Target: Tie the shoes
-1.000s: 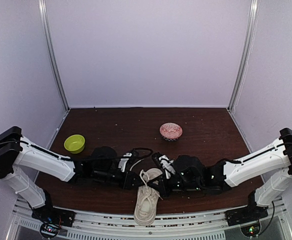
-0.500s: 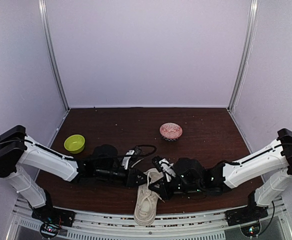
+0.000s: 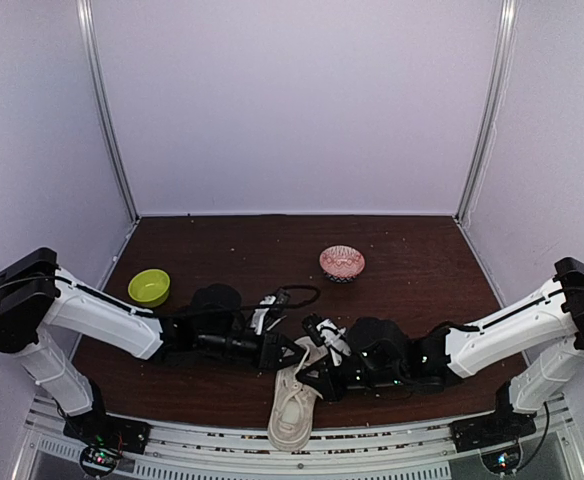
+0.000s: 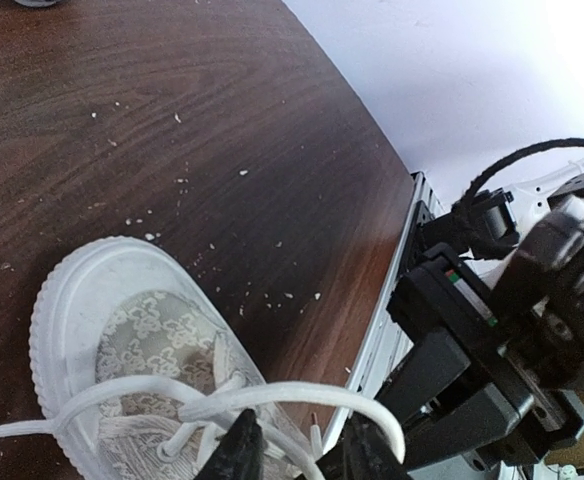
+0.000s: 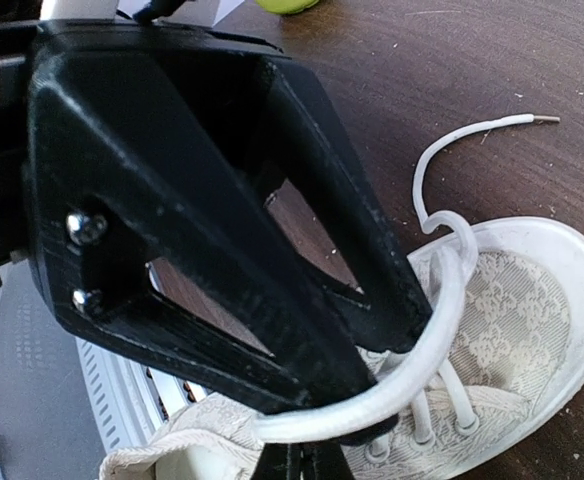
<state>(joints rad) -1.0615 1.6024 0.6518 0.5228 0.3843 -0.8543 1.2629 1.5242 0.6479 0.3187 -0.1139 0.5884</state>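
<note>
**A:** Starting from the top view: where is the shoe point(image 3: 294, 405)?

**B:** At the near edge of the table point(image 3: 422, 270), midway between the arms. Its long axis runs near to far, heel over the edge and toe inward. The left gripper point(image 3: 290, 352) and right gripper point(image 3: 315, 372) meet over the laced end, one on each side. Neither is clearly nearer.

**A:** Left wrist view?

**B:** The toe points away from the jaws. The lace point(image 4: 272, 392) arcs across just ahead of the fingers point(image 4: 237, 455), which stand apart. I cannot confirm any grip.

**A:** Right wrist view?

**B:** Jaws pressed together. A loop of lace appears pinched at the tips, and it rises from the eyelets and curls over the toe. The free end lies on the wood beyond.

**A:** Condition of the shoe?

**B:** Cream patterned upper and a thick, pale, ribbed sole. The laces are slack and no bow has been formed. My judgement is that the next move turns on the left jaws taking the strand lying across them.
</note>
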